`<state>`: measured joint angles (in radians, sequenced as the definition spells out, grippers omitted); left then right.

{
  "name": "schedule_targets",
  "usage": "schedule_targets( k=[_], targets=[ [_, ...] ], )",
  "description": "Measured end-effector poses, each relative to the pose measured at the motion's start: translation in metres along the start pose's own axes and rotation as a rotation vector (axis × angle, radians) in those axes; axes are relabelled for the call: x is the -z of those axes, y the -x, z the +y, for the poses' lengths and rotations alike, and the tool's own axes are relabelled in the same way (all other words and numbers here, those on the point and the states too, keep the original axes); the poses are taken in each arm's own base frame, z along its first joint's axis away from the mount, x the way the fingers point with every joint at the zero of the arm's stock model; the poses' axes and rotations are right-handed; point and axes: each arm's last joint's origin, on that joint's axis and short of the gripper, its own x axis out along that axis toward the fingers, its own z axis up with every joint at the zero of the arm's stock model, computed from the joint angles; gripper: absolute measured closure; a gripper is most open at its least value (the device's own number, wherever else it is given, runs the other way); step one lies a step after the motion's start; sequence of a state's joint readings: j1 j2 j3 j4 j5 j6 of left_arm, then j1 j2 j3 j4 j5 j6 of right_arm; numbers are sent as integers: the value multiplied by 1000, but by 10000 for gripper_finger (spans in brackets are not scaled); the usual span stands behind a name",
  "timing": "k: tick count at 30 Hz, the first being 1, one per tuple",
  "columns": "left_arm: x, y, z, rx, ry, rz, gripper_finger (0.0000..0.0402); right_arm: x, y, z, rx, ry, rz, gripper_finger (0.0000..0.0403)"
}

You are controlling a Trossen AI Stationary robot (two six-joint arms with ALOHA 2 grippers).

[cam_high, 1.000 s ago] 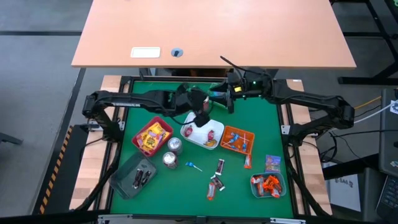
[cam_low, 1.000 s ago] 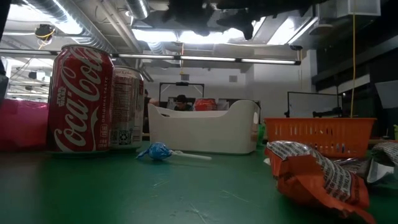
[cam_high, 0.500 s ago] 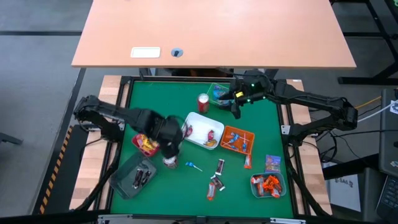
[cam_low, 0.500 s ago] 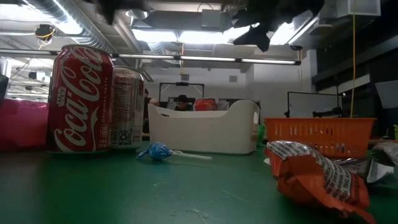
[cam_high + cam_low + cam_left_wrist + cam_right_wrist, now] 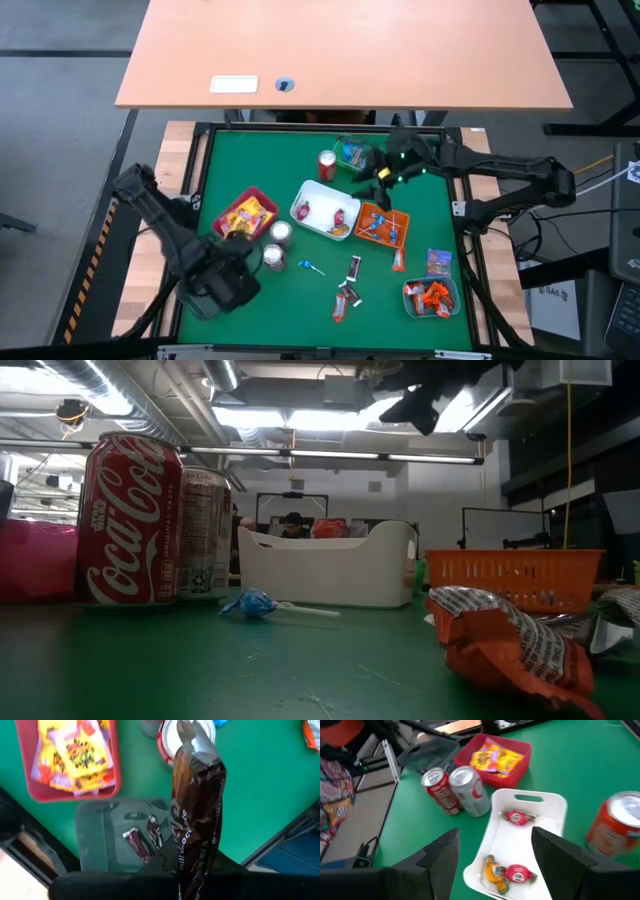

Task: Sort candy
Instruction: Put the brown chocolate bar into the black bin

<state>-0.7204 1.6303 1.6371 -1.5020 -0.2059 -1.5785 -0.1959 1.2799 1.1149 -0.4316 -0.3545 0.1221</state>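
Table: green mat (image 5: 320,300); a tan desk (image 5: 340,50) beyond it
Trays: red (image 5: 228,212), white (image 5: 318,196), orange (image 5: 368,213), grey (image 5: 200,272), each apart on the mat
Cans: a red one (image 5: 327,164) near the far edge; two (image 5: 277,245) touching, between the red and white trays

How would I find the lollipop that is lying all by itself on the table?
Look at the green table, just right of the two silver-topped round cans. The small blue-wrapped lollipop with a pale stick lies there on bare green. Unlike the other lollipops, it sits in no tray.
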Motion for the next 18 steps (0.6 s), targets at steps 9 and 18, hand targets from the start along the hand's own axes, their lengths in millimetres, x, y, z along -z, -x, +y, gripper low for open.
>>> schedule_targets(
  k=[9, 18],
  targets=[
    [46, -10, -6, -85, -75, -12, 394, 17, -34, 56, 22, 130, 72, 157],
    [67, -23, -12, -148, -148, -22, 340, 51, -84, 97, 75, 229, 185, 157]
  ],
)
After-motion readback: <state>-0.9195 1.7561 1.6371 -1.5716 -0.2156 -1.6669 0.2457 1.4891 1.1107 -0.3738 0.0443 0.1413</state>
